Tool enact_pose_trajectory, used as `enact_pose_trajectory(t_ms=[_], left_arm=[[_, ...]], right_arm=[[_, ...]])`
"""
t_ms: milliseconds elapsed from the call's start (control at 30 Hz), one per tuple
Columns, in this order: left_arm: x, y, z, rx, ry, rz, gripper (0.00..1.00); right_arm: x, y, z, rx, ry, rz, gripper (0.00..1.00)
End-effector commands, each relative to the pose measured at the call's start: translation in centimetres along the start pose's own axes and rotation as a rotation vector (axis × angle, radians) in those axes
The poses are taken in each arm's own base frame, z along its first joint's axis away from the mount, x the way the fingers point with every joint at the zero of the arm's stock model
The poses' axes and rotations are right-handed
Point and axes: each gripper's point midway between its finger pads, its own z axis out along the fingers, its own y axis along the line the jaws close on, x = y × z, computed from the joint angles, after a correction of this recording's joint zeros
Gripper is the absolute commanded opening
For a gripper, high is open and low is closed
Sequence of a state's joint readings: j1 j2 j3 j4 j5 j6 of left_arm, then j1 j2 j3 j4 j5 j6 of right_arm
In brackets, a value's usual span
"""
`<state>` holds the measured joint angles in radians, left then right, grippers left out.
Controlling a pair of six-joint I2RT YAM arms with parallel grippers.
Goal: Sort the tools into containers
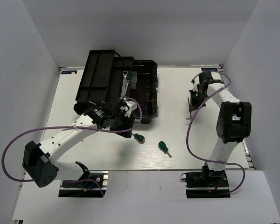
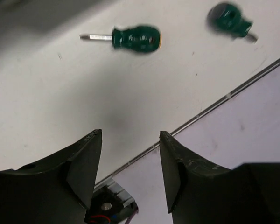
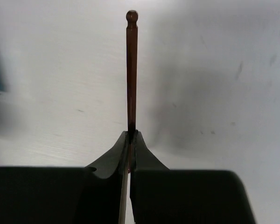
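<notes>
On the far left part of the white table [image 1: 130,158] the big black plastic toolbox [image 1: 154,100] stands open, its lid [image 1: 98,74] thrown back to the left, and a silver wrench [image 1: 125,83] lies inside it. The left gripper [image 2: 130,137] hangs just near of the box with its jaws spread wide and nothing between them. To its right, on bare table, lie the two stubby green-handled screwdrivers, the left screwdriver [image 2: 136,38] and the right screwdriver [image 2: 231,19], near each other but apart.

That left screwdriver looks like this arm's next pick. It would go best with the jaws turned square across the fat handle rather than the thin blade, brought down until the fingers bracket the handle's middle, then closed.

At the far right, well apart from the box, the right gripper [image 3: 131,135] is clamped on a thin dark hex key with a ball tip [image 3: 131,70]. It pinches the shaft so that most of the length sticks out past the fingertips, and the key seems to be off the table.

So slim a hold may let the key swing, so it should be carried leftward slowly. The key is best let go low over a compartment, and I cannot tell which one. The arms should take turns at the box
</notes>
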<state>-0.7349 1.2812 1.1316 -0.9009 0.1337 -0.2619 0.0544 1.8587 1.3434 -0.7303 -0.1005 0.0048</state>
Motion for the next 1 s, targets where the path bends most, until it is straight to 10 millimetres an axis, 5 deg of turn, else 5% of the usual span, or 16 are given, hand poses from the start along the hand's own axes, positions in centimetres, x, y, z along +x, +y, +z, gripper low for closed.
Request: enact_pose_trajectory(t_ms=[0,33,233,467,533,733,800,833,900,967], left_arm=[[1.1,-1.0,0.4,0.055,0.020,-0.012,0.63],[1.1,-1.0,0.9,0.064,0.023,-0.012,0.63],[0.9,-2.8,2.9,0.120,0.036,-0.129,0.72],[-1.9,-2.2,3.6,0.004,0.011,-0.314,0.74],[-2.5,-1.5,4.0,-0.037,-0.027,-0.370,0.74],[-1.7,0.9,5.5,-0.167,-0.104,-0.601,0.74],[-1.7,0.7,5.8,-0.169,-0.114,-0.654,0.74],[-1.2,1.0,6.1,-0.186,-0.109,-0.669,0.74],[-0.2,1.0,7.1,-0.207,-0.075,-0.706,0.74],[0.5,0.9,7.7,-0.220,-0.054,-0.730,0.74]], right_arm=[[-4.8,5.5,-3.9,-0.235,-0.131,-0.110,0.00],[-7.4,6.5,-6.1,-0.258,-0.201,-0.141,0.00],[-12.6,14.1,-11.4,-0.486,-0.329,-0.229,0.00],[-13.3,24.2,-11.0,-0.675,-0.316,-0.305,0.00],[-13.0,26.5,-9.4,-0.690,-0.297,-0.321,0.00],[-12.8,29.4,-6.1,-0.651,-0.297,-0.330,0.04],[-12.4,29.4,-5.4,-0.620,-0.294,-0.345,0.22],[-12.5,29.3,-5.9,-0.621,-0.309,-0.350,0.41],[-12.0,29.1,-5.8,-0.614,-0.304,-0.355,0.54],[-12.2,28.8,-7.6,-0.622,-0.341,-0.363,0.55]])
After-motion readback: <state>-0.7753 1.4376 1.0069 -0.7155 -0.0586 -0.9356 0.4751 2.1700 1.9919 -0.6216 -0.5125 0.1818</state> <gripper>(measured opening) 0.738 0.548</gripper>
